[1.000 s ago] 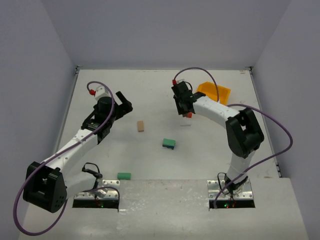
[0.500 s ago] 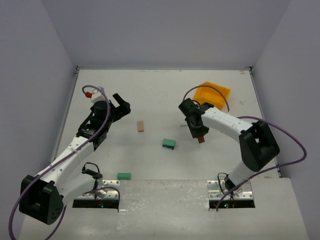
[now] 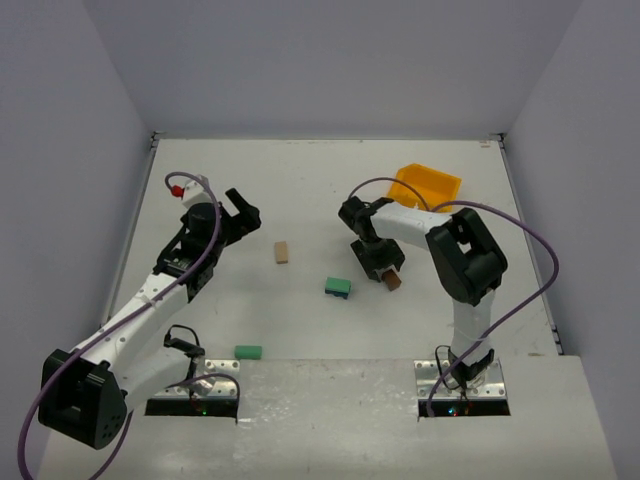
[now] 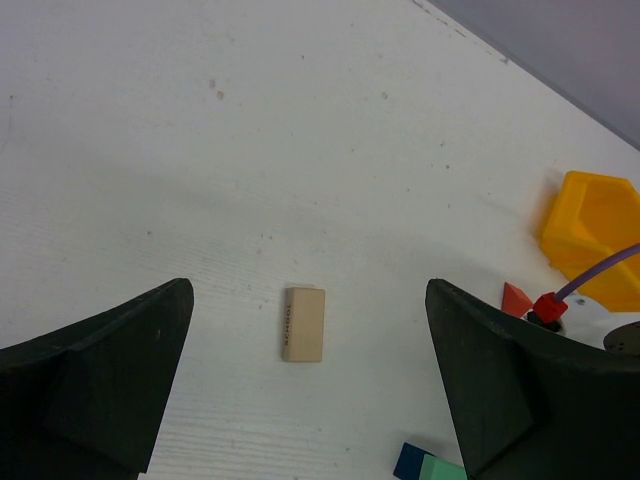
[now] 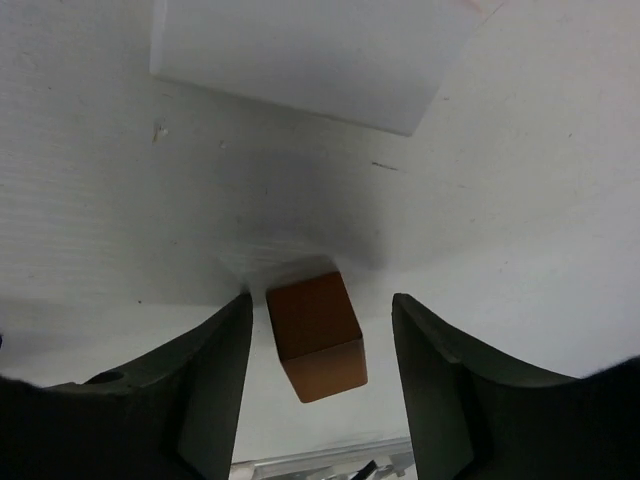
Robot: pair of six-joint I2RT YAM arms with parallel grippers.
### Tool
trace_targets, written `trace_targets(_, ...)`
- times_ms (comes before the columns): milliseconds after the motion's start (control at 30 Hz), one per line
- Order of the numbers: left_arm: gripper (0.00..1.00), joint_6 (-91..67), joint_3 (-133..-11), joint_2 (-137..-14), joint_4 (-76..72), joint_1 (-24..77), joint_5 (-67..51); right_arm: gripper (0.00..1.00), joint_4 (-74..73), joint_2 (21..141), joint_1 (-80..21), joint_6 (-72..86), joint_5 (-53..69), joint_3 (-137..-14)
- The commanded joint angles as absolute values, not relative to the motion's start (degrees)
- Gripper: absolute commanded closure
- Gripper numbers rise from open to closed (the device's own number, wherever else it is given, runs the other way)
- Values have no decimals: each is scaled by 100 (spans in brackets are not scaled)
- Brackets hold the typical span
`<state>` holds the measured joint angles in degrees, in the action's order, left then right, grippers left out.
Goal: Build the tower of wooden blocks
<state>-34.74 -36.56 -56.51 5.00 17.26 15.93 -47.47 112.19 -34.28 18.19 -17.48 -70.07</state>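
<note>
The yellow bin (image 3: 430,185) sits beyond my right pincer (image 3: 383,268); I cannot tell what it holds. That arm folds back on itself, its pincer pointing down and spread, with a brown block (image 5: 315,335) loose between the fingers. My left pincer (image 3: 246,206) is spread too, with a tan block (image 4: 303,323) just ahead of it.

the bin (image 3: 438,183) stands at the table's (image 3: 300,190) far right, with a wedge (image 4: 516,298) near it. the cube (image 5: 318,345) lies between the right gripper's (image 5: 320,300) fingers (image 5: 200,400), right of the pair (image 3: 338,287) at mid-table. a flat block (image 3: 282,252) lies left of and behind the pair. a lone block (image 3: 248,352) lies by the near edge, on the left.
</note>
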Motion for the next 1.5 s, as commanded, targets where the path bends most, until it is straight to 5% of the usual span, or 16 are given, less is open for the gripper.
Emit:
trace_targets(0, 0, -3401, -3691, -5616, 299, 1731, 1661, 38, -4656, 11270, -3441, 1792, -1747, -7253)
trace_targets(167, 0, -3401, -3692, -5626, 281, 1731, 1642, 33, -4378, 10900, -3445, 1860, -1783, -6885)
trace_targets(733, 0, -3401, -3709, -5586, 288, 1731, 1524, 55, -3559, 9897, -3445, 1817, -1232, -5659)
trace_targets(833, 0, -3410, -3691, -5543, 299, 1731, 1519, 64, -3542, 9948, -3445, 1821, -1295, -5705)
trace_targets(933, 0, -3419, -3674, -5485, 299, 1731, 1494, 84, -3512, 9790, -3441, 1785, -1345, -5704)
trace_targets(1067, 0, -3419, -3644, -5433, 278, 1731, 1460, 92, -3314, 9352, -3501, 1222, -1295, -5662)
trace_targets(1467, 0, -3428, -3595, -5336, 259, 1731, 1336, 93, -2619, 8404, -4846, -1250, -842, -5868)
